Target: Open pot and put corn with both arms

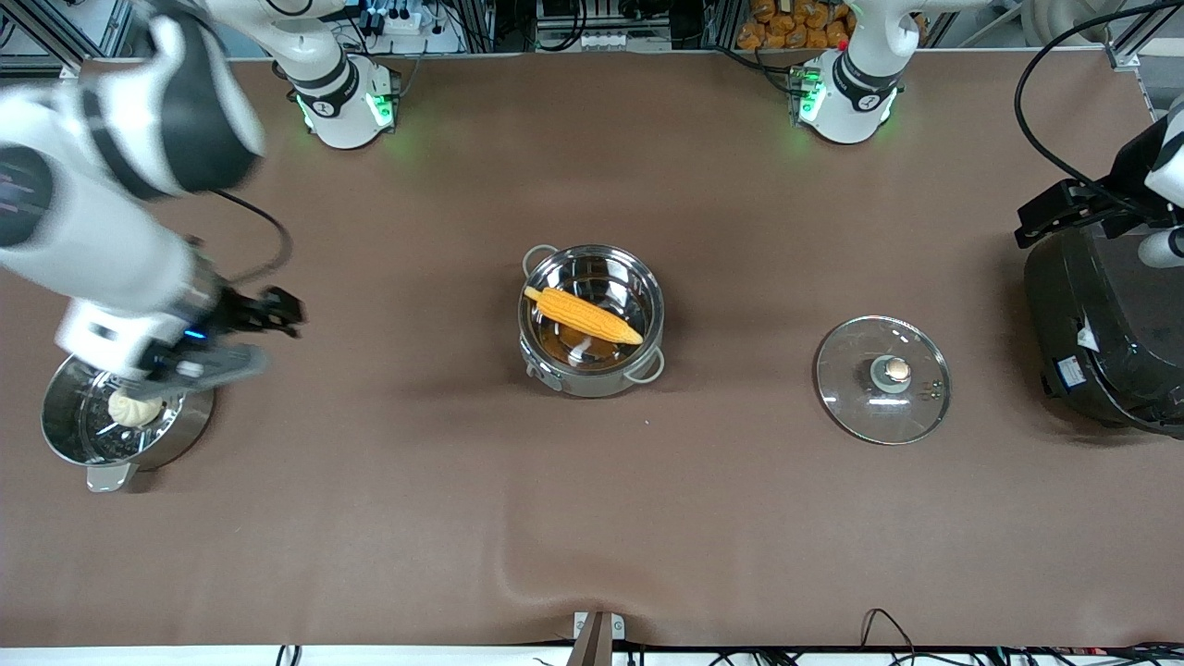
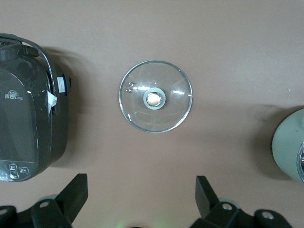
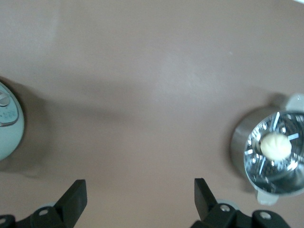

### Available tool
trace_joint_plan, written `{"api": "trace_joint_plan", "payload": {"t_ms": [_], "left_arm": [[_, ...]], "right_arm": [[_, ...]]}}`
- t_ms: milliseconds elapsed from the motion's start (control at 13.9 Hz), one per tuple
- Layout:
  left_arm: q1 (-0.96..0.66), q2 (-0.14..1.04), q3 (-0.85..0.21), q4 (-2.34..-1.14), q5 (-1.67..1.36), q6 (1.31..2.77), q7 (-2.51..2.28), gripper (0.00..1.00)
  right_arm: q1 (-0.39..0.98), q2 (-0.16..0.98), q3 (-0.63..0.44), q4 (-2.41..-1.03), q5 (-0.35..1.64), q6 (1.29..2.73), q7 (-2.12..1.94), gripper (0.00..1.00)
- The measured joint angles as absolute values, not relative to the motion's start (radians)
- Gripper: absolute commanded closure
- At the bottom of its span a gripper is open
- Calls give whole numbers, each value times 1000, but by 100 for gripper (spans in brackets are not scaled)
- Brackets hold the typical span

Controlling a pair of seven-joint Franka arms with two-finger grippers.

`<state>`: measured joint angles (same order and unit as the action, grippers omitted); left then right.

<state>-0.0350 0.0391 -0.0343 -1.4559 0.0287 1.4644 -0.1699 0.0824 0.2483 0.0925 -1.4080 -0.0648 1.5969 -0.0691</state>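
Steamer basket sits at the right arm's end of the table, at about 8 o'clock from the pot, with a white bun inside it. The right gripper hangs in the air just beside the basket. Its two fingers are spread wide apart. It holds nothing and touches nothing. In the right wrist view only bare brown table lies between the fingers, and the basket with the bun is off to one side.

Next comes the pot, in the middle of the table. It is open. The corn lies in the pot, slanted, with its pale stub pointing toward 10 o'clock and its thin tip toward 4 o'clock. One loop handle sticks out at 10 o'clock and the other at 4 o'clock.

The lid lies flat on the table at about 3 o'clock from the pot, well apart from it, knob up.

A black cooker stands at the left arm's end of the table, at 3 o'clock from the lid. The left gripper is up in the air over the cooker's edge. In the left wrist view its fingers are spread wide too, with nothing in them. That view looks down on the lid and the cooker beside it.
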Motion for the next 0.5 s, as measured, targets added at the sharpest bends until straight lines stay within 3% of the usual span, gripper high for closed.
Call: {"api": "trace_joint_plan", "payload": {"t_ms": [504], "left_arm": [[-34,39,-32,-1456,29,1443,-170,0]], "right_arm": [[67,94,-155,-1408,-2,1454,-70,0]]}}
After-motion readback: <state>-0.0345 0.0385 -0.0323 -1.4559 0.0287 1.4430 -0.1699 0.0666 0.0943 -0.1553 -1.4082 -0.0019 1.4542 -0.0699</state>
